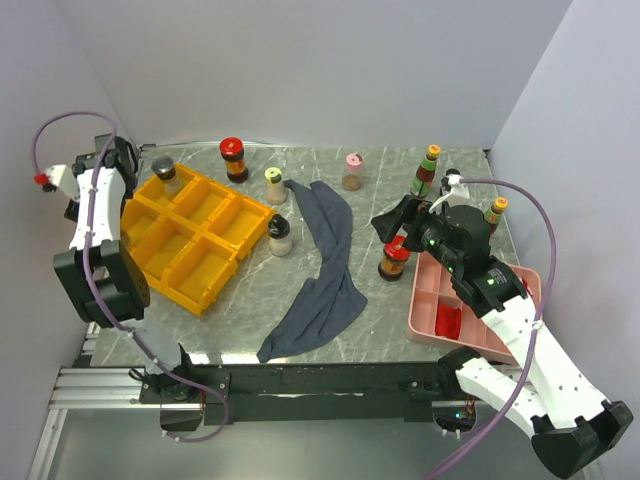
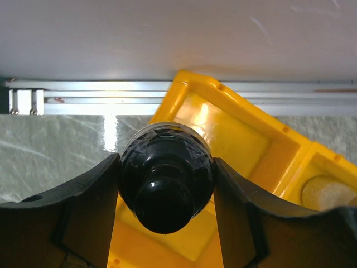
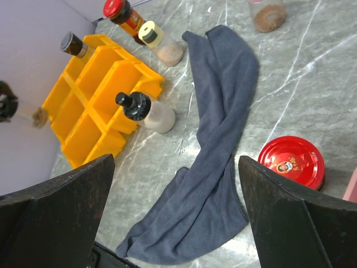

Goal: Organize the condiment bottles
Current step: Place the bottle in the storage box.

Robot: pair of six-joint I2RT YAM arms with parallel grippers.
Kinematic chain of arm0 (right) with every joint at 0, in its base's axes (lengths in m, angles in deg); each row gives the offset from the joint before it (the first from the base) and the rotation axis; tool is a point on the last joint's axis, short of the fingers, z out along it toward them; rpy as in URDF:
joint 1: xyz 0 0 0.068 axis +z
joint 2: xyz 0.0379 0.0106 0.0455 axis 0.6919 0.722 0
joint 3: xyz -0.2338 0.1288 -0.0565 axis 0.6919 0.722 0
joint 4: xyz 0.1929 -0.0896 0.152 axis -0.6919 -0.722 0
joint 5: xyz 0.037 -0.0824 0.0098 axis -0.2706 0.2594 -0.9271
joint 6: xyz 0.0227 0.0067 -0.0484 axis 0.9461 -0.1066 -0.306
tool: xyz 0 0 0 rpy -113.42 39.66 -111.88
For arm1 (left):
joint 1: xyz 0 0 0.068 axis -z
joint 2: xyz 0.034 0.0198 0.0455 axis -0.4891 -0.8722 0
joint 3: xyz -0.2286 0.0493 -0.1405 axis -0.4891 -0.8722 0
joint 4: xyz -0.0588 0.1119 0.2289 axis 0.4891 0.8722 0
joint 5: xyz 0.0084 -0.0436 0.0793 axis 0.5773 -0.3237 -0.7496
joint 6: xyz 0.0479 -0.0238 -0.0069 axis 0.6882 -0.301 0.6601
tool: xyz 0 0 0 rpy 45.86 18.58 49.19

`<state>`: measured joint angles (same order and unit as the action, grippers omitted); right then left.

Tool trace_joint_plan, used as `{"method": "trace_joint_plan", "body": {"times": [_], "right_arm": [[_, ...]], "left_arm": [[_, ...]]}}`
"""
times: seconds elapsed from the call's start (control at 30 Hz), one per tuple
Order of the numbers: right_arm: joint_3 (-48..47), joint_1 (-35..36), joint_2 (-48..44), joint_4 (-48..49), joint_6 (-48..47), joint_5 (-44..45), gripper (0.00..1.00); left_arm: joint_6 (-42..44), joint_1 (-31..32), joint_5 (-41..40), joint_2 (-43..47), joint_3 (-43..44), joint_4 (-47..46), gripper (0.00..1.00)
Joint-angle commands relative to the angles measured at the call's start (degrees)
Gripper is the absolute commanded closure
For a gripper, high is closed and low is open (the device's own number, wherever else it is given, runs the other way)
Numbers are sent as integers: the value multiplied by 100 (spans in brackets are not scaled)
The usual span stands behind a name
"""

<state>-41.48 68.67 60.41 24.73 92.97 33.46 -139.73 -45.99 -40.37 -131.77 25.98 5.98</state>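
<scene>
Left hand [image 2: 166, 167] clamps a black-capped bottle [image 2: 166, 187], its body hidden below; right hand [image 3: 175, 162] gapes apart.

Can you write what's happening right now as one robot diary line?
left gripper: shut on black-capped bottle | place: at yellow organizer corner | right gripper: open, empty, pointing toward grey cloth

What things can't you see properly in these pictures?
Left wrist view: the black-capped bottle shows mostly its cap; its body is hidden underneath.
Right wrist view: the spice shaker loses its cap to the top edge.
Right wrist view: the writing on the red lid is too small.
</scene>
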Motion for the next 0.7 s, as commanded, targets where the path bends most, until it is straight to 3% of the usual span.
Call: {"method": "trace_joint_plan", "body": {"times": [0.0,0.1,0.23,0.67], "right_arm": [[100,25,-164,291,51,-221,0],[153,16,-270,344,68,-345,0],[224,16,-480,370,34,-433,0],[338,25,-727,379,-46,-319,0]], "left_arm": [[1661,177,118,3,151,-1097,99],[2528,194,796,431,-454,-2477,99],[3294,194,1210,1031,-1211,-3616,99],[4068,186,1254,347,-808,-3732,99]]}}
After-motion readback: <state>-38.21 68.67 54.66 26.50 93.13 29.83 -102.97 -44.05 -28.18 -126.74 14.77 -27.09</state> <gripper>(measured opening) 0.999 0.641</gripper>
